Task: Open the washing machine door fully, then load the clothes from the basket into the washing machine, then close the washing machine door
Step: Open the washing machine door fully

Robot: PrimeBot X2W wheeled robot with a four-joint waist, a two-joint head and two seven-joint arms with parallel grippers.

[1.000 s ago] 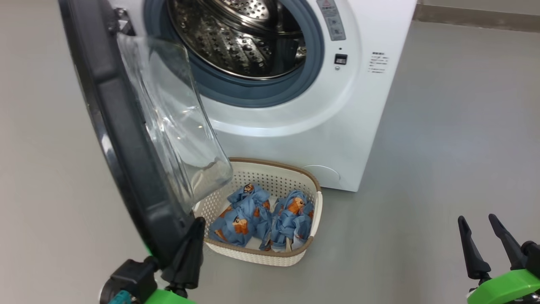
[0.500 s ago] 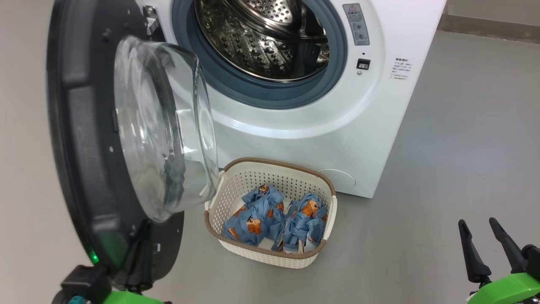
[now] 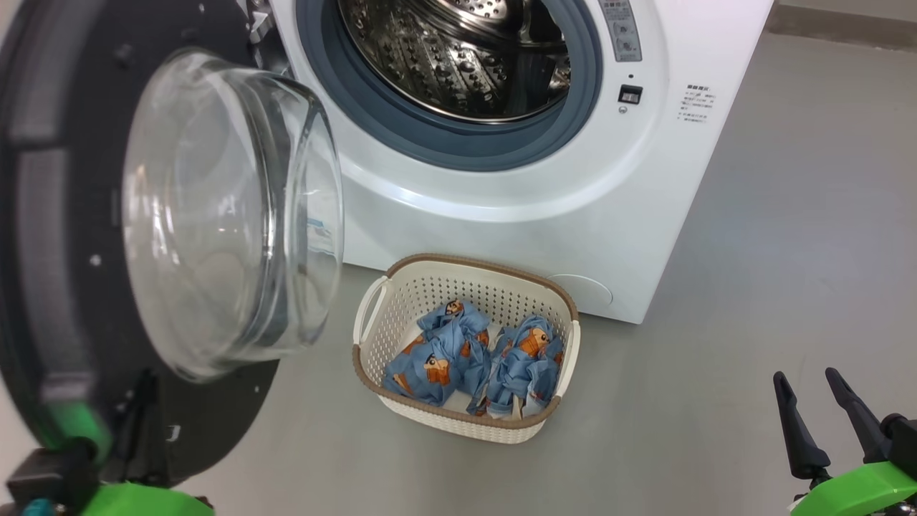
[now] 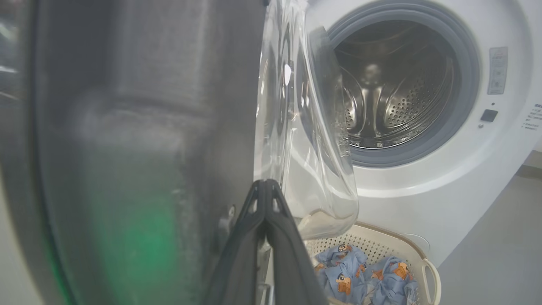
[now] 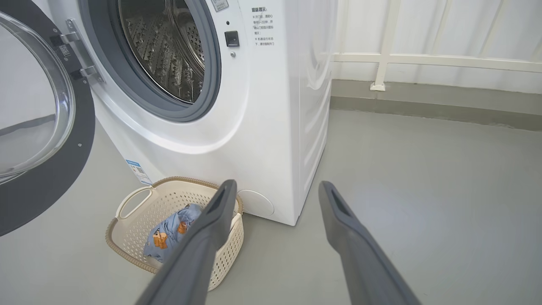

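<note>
Since the clothes (image 3: pixel 473 355) look soft, light and crumpled, two bundles toward the front rim of the basket (image 3: pixel 487 261), you'd likely best pinch a raised fold from above. The washing machine door (image 3: pixel 43 287) stands wide open. The left gripper (image 4: pixel 266 182) is pressed together beside its lower rim, and the right gripper (image 3: pixel 804 375) is spread and empty.

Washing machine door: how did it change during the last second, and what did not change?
The washing machine door swung wider open, toward the robot's left; the shut left end effector at its lower edge went with it. Nothing was grasped or released. The head camera also shifted. The basket, the clothes and the open right end effector stayed put.
</note>
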